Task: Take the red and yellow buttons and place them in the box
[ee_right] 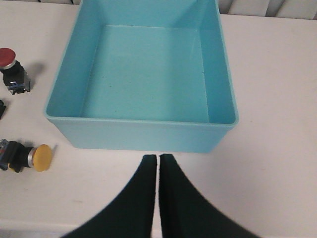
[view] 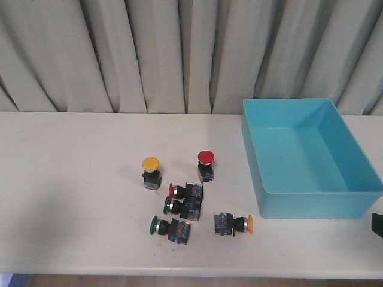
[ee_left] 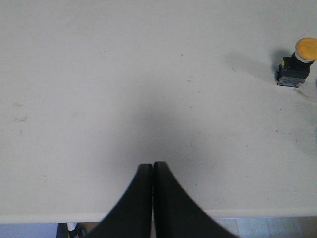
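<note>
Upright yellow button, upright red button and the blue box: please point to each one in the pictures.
Upright yellow button [view: 151, 163], front view, on its cap.
Upright red button [view: 206, 157], front view, on its cap.
Blue box [ee_right: 138, 135], right wrist view, on its near wall.

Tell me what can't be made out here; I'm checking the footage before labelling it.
- Front view: the right tool is cut off by the frame edge; the left one is out of frame.
- Front view: labels on the lying switches are too small to read.
- Right wrist view: the fallen yellow button is cut by the edge.
- Front view: the box hides its own inner front wall.
</note>
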`<move>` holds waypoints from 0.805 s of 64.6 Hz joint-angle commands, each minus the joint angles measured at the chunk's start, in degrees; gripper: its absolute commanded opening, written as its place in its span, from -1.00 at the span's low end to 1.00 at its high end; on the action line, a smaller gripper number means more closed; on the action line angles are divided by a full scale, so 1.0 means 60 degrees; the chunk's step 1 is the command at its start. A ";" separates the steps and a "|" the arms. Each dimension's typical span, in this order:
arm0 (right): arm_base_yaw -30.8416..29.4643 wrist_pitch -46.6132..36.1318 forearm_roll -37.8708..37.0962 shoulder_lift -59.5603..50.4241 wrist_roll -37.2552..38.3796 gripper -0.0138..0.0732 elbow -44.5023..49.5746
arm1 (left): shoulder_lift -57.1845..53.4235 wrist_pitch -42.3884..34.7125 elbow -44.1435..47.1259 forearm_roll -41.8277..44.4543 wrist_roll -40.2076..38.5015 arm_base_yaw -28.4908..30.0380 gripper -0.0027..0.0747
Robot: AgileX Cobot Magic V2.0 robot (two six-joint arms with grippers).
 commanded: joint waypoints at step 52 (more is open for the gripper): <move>-0.0055 -0.0455 -0.0042 0.0051 -0.0061 0.42 -0.0324 | 0.0327 -0.0683 -0.0662 -0.2123 0.3027 -0.0057 0.47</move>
